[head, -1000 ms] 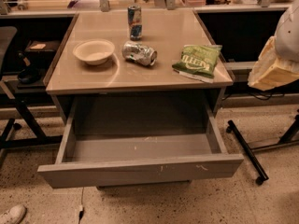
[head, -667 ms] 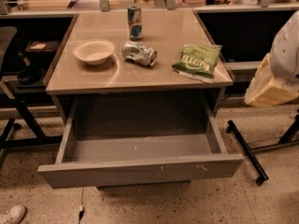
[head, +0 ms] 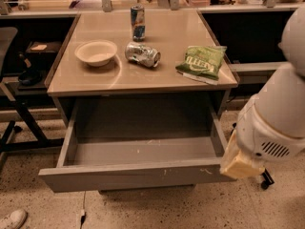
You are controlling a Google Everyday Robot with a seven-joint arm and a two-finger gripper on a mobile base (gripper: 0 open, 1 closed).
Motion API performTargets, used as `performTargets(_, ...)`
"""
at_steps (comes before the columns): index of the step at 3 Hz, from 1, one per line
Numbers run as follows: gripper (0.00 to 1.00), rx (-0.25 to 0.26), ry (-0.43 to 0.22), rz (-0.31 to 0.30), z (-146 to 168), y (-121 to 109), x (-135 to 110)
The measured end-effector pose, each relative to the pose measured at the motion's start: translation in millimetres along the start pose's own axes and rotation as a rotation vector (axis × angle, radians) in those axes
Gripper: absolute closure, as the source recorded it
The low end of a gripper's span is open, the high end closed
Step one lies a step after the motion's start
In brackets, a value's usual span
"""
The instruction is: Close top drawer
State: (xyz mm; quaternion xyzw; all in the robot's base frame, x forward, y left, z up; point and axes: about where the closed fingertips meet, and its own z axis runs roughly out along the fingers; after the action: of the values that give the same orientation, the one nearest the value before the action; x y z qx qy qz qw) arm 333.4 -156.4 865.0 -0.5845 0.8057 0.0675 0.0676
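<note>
Lowered below the desk's front right corner, the gripper (open or closed, cannot tell) nears the top drawer, which wants a square, centred push.

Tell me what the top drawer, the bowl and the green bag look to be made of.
The top drawer looks grey and matte, probably painted metal or laminate; small white scuffs mark its front. The bowl is off-white and dull, likely paper or foam. The green bag seems to be thin plastic film, crinkled with a faint sheen. The gripper sits by the drawer's right front corner.
</note>
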Motion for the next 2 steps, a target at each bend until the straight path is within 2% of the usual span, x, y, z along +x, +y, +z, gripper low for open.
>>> performTargets(1, 1.0, -0.031, 0.017, 0.003, 13, 8, 5)
performTargets(2, 1.0, -0.076, 0.002, 0.014, 39, 16, 7)
